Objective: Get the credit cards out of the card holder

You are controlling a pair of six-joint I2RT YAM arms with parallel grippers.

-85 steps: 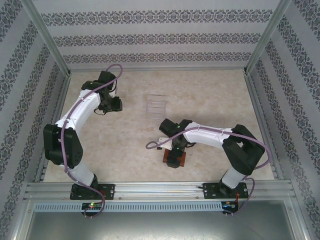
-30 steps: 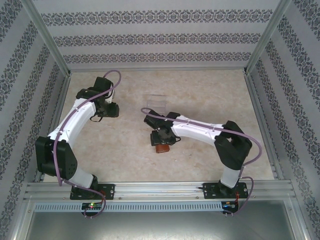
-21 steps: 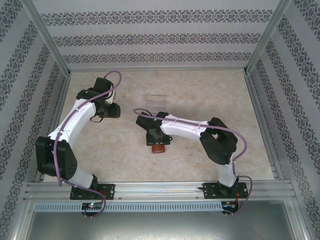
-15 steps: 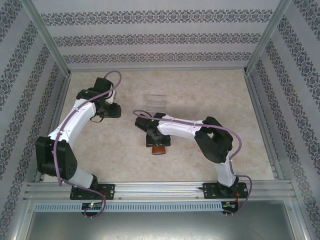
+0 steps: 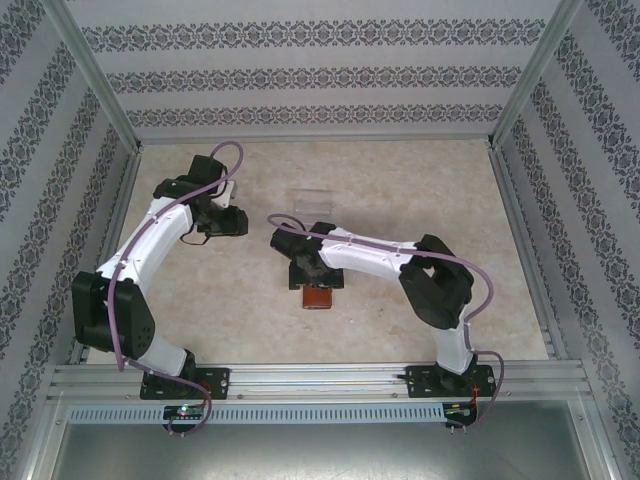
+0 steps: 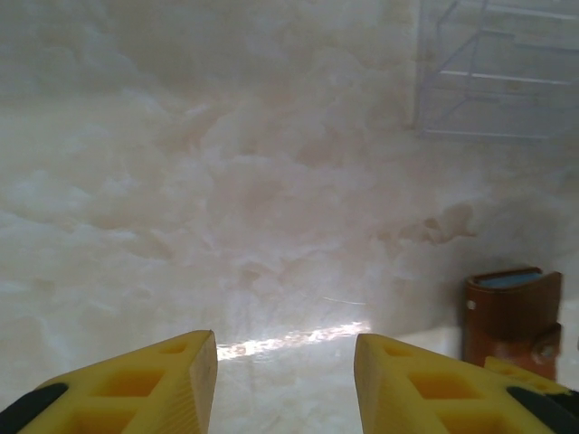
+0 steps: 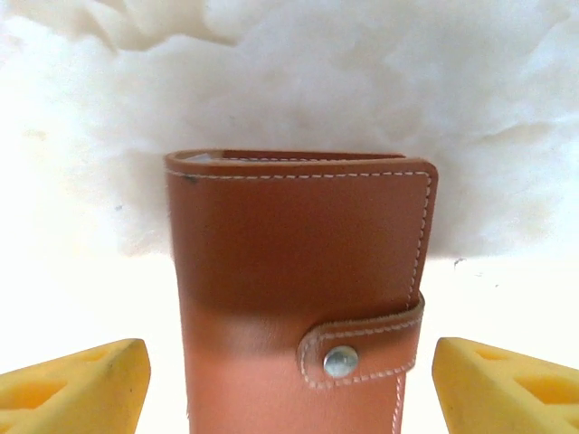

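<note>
Card holder: a small brown leather folding wallet (image 7: pixel 298 271) is being seen lying closed, tab snapped, near the middle of the pale marbled table (image 5: pixel 430 190).
Long axis: it is being pointed straight away from the right wrist camera, with the tab on its right edge.
Right gripper (image 7: pixel 289 389): the jaws are being held released, straddling the wallet without touching it.
Left gripper (image 6: pixel 285 380): the jaws are being held released on nothing.

beige marbled table (image 5: pixel 230 310), card holder (image 5: pixel 317 297), clear rack (image 5: pixel 313 200)
</note>
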